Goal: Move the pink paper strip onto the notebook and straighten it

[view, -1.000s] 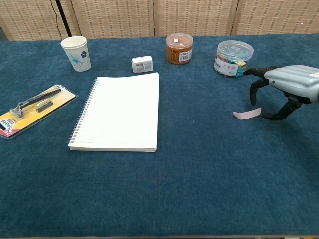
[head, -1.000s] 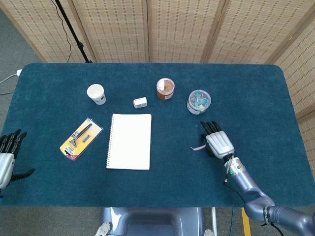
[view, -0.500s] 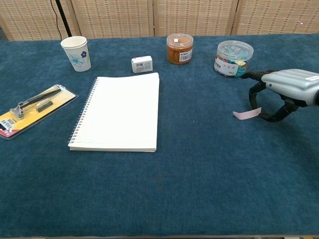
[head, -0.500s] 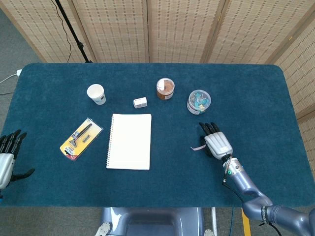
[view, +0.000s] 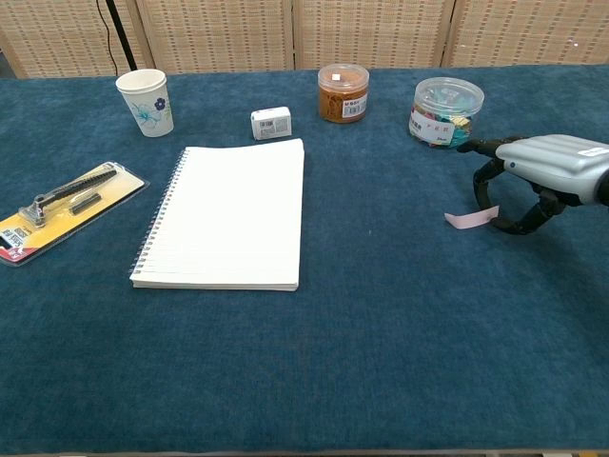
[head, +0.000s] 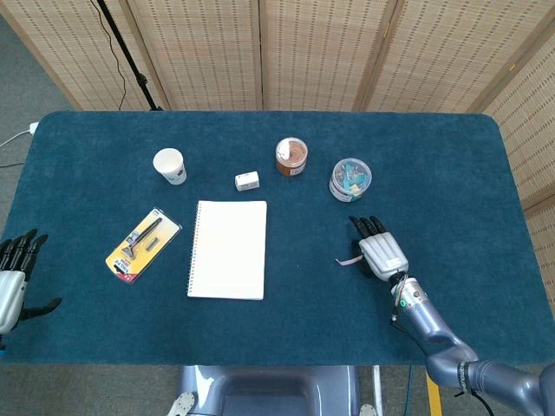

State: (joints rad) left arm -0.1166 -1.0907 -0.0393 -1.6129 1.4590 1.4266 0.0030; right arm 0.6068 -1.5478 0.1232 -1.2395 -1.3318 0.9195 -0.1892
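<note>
The pink paper strip (view: 466, 219) stands on its long edge on the blue cloth, right of the white spiral notebook (view: 228, 214) and well apart from it. My right hand (view: 544, 164) arches over the strip's right end, with fingers (view: 483, 190) curved down on the far side and the thumb on the near side. Nothing is pinched between them. In the head view the strip (head: 348, 259) pokes out to the left from under the right hand (head: 381, 252), and the notebook (head: 229, 249) sits mid-table. My left hand (head: 12, 279) hangs by the table's left edge with its fingers spread, holding nothing.
Behind the right hand stands a clear tub of clips (view: 445, 110). An orange-filled jar (view: 343, 92), a small white box (view: 271, 123) and a paper cup (view: 145, 102) line the back. A yellow-carded tool pack (view: 59, 205) lies left of the notebook.
My right hand has crept a little to the left and settled lower over the strip's right end. The strip and the left hand have not moved.
</note>
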